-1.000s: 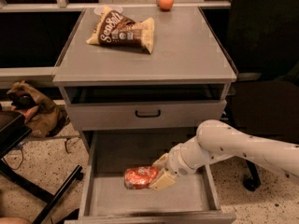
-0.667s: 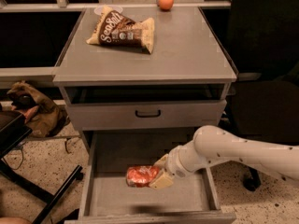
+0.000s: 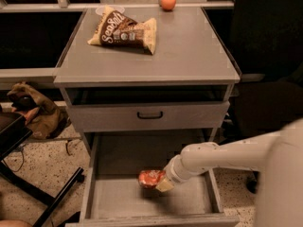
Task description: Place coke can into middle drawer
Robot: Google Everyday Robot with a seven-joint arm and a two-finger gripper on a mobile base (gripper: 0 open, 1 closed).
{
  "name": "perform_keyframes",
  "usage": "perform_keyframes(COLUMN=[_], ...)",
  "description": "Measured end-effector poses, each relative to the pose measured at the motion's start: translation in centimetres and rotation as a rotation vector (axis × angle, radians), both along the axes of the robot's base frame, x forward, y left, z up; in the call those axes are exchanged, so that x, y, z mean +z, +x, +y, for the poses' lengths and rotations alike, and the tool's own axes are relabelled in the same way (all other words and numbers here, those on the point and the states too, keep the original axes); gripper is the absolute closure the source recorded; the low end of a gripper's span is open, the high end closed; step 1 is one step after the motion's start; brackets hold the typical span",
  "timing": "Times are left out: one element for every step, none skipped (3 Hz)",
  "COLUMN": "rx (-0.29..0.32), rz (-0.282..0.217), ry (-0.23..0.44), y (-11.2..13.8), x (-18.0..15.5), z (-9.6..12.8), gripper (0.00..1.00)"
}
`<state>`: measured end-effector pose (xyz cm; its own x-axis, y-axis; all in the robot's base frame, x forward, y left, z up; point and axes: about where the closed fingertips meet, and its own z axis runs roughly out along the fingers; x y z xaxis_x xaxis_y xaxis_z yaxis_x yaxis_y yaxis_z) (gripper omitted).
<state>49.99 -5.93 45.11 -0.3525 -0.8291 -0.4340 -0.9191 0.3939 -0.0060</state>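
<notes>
The coke can point(image 3: 148, 178), red with whitish markings, lies on its side low inside the open middle drawer point(image 3: 118, 198), over the centre of its grey floor. My gripper point(image 3: 161, 181) reaches into the drawer from the right on a white arm and is shut on the can's right end. One pale fingertip point(image 3: 165, 186) shows just below the can. I cannot tell whether the can rests on the floor or hangs just above it.
A closed drawer front with a black handle point(image 3: 150, 115) sits above the open drawer. A chip bag point(image 3: 125, 30) and an orange fruit point(image 3: 167, 1) lie on the cabinet top point(image 3: 189, 56). A brown bag point(image 3: 33, 110) and black chair legs point(image 3: 33, 193) are at the left.
The can and gripper have shifted slightly to the right inside the drawer. The arm now enters lower and closer to the camera on the right.
</notes>
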Motion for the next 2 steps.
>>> perform_keyframes(rx=[-0.084, -0.077], rz=[0.023, 0.027], ry=[-0.047, -0.049], y=[4.98, 4.93], x=[-6.87, -7.16], z=[3.77, 4.19], gripper=[1.00, 1.00])
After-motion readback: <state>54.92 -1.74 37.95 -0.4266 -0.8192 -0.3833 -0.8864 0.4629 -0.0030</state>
